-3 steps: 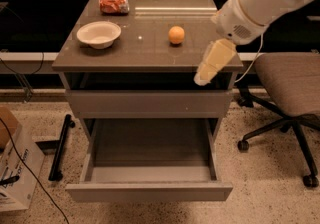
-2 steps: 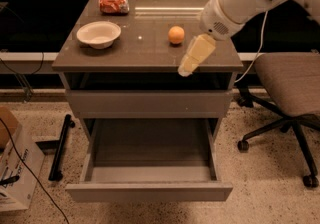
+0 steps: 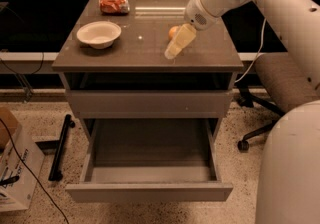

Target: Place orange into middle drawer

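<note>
- The orange (image 3: 173,31) sits on the bench (image 3: 140,55), toward 3 o'clock from the middle of the top. It is well apart from the white bowl (image 3: 98,33) at its 9 o'clock and the red can at its 10 o'clock.
- The gripper (image 3: 173,50) hangs just at the orange's 5 o'clock, tilted, and its pale body covers the fruit's right edge. The gripper is open, but I cannot tell whether it touches the fruit. It is not carrying anything clear of the bench.
- The orange is probably light, firm and slightly yielding. It is not fragile, but a hard squeeze would bruise it.
- The skin looks smooth and the shape is round, so the orange is likely to roll if nudged off-centre and to squirt out of an uneven pinch.
- The best hold is likely across the widest part, with the contacts on opposite sides through the centre and low enough that it does not pop upward.
- The middle drawer (image 3: 150,191) stands pulled out at the bench's 6 o'clock, below the other plain drawer front (image 3: 150,103). Its flat floor would let a dropped orange roll, so a low release seems wise.
</note>
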`<control>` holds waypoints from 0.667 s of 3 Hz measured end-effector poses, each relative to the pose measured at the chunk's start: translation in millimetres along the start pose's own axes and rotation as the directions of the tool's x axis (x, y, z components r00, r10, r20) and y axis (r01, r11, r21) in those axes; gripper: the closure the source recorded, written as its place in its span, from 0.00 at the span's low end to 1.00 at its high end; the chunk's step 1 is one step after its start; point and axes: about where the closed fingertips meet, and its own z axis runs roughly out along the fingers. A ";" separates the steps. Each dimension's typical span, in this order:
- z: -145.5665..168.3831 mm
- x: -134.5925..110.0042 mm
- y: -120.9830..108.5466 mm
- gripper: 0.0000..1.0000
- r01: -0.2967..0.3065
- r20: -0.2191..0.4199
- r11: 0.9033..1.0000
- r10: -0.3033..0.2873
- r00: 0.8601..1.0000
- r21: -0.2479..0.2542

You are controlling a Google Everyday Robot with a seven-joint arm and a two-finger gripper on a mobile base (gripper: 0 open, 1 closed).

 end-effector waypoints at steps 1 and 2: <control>-8.7 -5.5 -3.9 0.00 0.003 0.014 1.000 -0.004 1.000 0.019; 9.9 4.2 -4.3 0.00 -0.044 0.015 0.998 0.043 0.999 0.038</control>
